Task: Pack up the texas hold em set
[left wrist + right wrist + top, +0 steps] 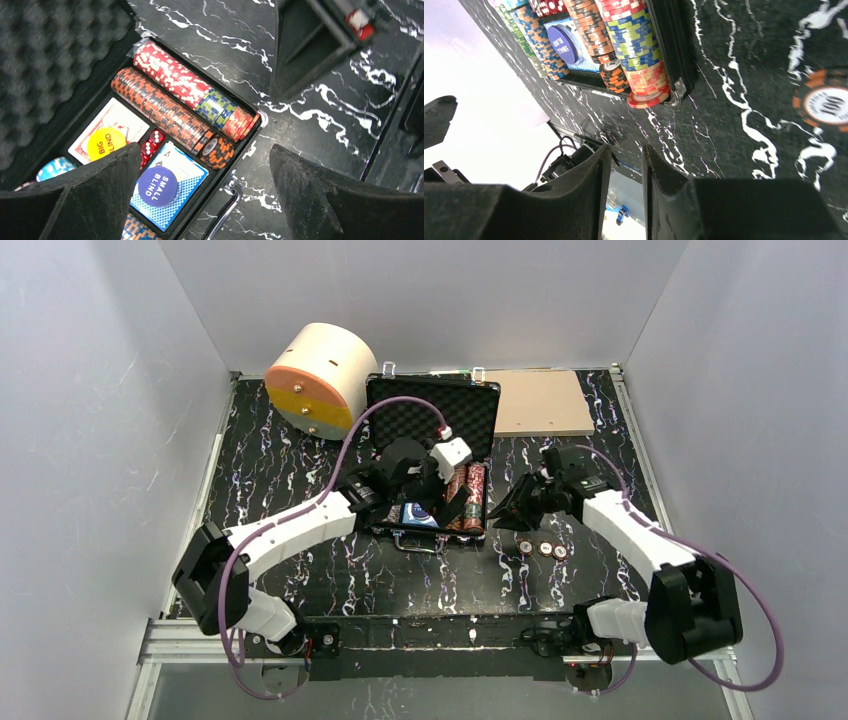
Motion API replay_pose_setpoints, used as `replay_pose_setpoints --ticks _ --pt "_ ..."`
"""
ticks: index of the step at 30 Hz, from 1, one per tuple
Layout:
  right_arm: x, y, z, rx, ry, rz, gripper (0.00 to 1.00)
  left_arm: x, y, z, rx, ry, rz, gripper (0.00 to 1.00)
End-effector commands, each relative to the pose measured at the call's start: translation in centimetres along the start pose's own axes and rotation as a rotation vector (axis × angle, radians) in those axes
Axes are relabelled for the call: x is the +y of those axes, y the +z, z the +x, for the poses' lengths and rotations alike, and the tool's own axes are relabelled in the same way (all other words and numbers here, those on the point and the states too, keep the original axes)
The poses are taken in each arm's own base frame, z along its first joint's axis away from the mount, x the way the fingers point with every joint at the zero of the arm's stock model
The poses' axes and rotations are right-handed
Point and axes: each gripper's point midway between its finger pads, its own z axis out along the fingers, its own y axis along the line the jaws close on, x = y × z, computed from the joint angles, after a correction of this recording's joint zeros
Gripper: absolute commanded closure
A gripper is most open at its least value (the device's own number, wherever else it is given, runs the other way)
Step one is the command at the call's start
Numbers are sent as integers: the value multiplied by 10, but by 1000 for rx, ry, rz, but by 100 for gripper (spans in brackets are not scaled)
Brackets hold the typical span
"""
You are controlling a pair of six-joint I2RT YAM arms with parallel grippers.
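The right gripper (625,150) is open only by a narrow slit and holds nothing. From its tips outward, a loose orange chip (824,102) lies flat on the table, off to one side and clear of the fingers. It belongs to a short row of three chips (544,549) near the right side of the briefcase (462,410), so the right arm is nearer. The left gripper (204,150) hangs wide open and empty over the briefcase.
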Motion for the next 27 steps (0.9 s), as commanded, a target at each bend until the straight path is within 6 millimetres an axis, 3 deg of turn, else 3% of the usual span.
replay_pose_setpoints --ticks 1,7,20,27 --pt "23 15 2 63 -69 -78 63 17 -12 -17 -110 -210 -130 2" --pt "5 32 8 129 -32 34 69 22 -15 -7 -129 -303 -184 2" --pt "4 53 -2 129 -45 71 71 21 -13 5 -92 -287 -186 2" --pt "-14 62 2 144 -37 132 72 19 -14 8 -97 -303 -180 2"
